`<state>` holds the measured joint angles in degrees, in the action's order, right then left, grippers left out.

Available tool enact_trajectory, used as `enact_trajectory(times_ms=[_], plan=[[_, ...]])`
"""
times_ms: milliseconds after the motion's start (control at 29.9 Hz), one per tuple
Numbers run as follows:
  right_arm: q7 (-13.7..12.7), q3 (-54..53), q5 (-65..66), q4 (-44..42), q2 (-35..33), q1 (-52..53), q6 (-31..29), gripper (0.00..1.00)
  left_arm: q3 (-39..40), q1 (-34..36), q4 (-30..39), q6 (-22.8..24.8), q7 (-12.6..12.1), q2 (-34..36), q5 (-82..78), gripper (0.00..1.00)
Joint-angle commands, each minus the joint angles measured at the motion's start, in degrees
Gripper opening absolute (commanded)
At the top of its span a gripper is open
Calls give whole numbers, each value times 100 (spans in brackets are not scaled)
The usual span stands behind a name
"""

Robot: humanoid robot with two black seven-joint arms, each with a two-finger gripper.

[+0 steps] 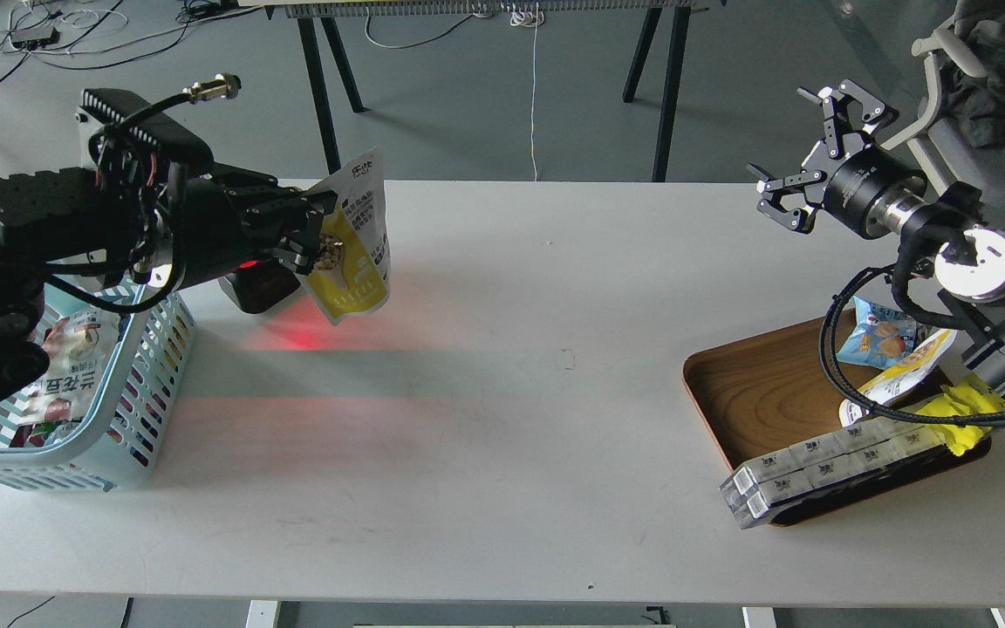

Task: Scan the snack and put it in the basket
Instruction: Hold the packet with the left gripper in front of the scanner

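Observation:
The snack is a flat pouch with a white top and a yellow lower half. It hangs tilted above the table's far left. My left gripper is shut on the pouch's left edge and holds it in the air, just right of a black scanner that casts red light on the table. The light blue basket stands at the left table edge, below my left arm, with snack bags inside. My right gripper is open and empty, raised above the table's far right.
A brown wooden tray at the right holds a small blue bag, a yellow pack and a long boxed pack at its front edge. Black table legs stand behind the white table.

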<state>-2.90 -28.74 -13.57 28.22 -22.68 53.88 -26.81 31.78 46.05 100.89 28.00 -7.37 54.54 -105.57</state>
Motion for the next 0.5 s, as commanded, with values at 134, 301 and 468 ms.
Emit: enact_trajectory(times_ms=[134,301,468], plan=[[0,0,3,0,0,-1,0,97,-190,0,-8,0,-62,4,-51,1],[0,0,-5,0,0,-10,0,97,-208,27,-8,0,-185,13,-60,1],[0,0,3,0,0,-1,0,97,-216,35,0,0,-194,206,-86,1]])
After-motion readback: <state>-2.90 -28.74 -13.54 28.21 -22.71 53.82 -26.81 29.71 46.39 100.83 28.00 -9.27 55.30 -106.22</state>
